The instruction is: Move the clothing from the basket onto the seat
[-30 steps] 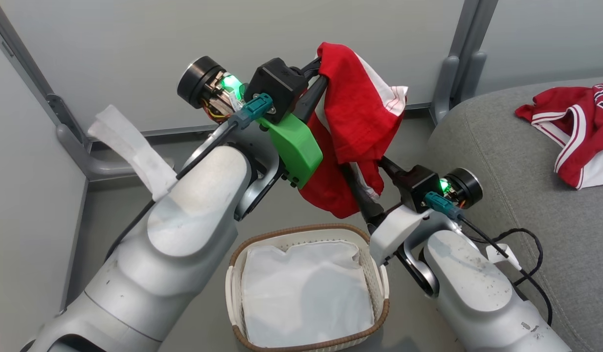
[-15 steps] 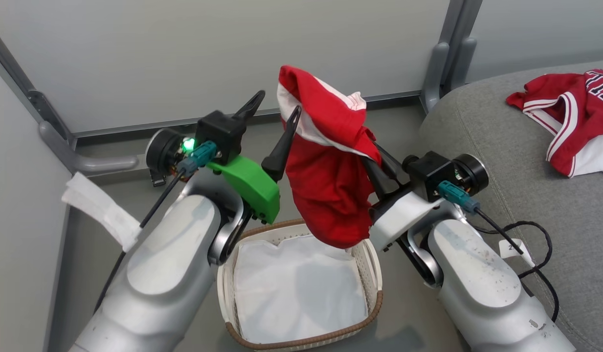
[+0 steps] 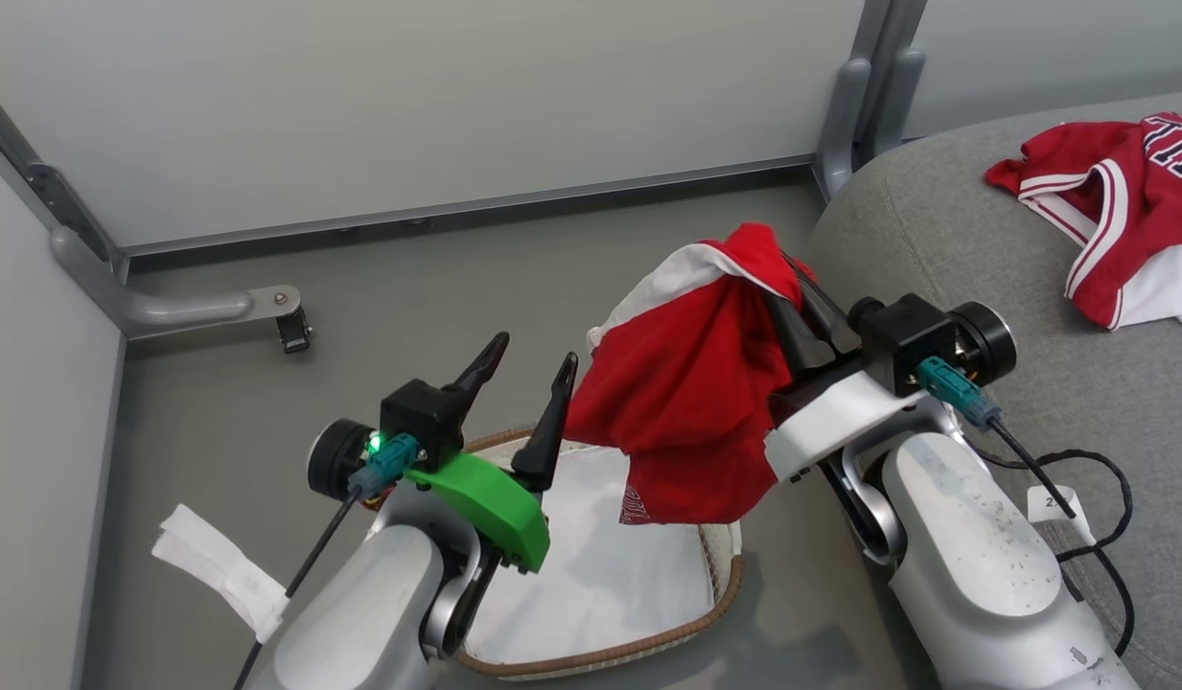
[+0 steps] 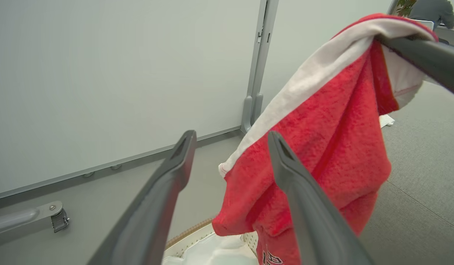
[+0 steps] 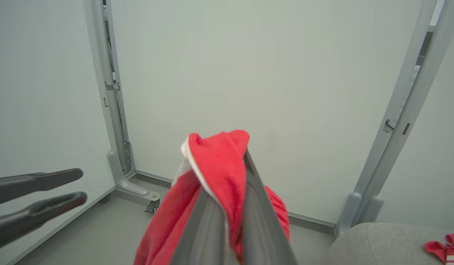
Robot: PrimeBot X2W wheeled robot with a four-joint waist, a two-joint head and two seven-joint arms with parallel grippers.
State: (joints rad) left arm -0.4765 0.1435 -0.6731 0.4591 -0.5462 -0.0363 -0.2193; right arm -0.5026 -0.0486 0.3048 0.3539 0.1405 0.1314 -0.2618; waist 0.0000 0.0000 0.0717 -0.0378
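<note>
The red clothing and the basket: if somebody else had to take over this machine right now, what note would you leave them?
Left gripper: jaws open, empty, above the left side of the basket.
Right gripper: jaws shut on a red garment, which hangs in the air over the basket's right side, next to the seat.
Done: a second garment lies on the seat. The visible part of the basket holds just a white liner.
Left: carry the held red garment over the seat and release it there.
</note>
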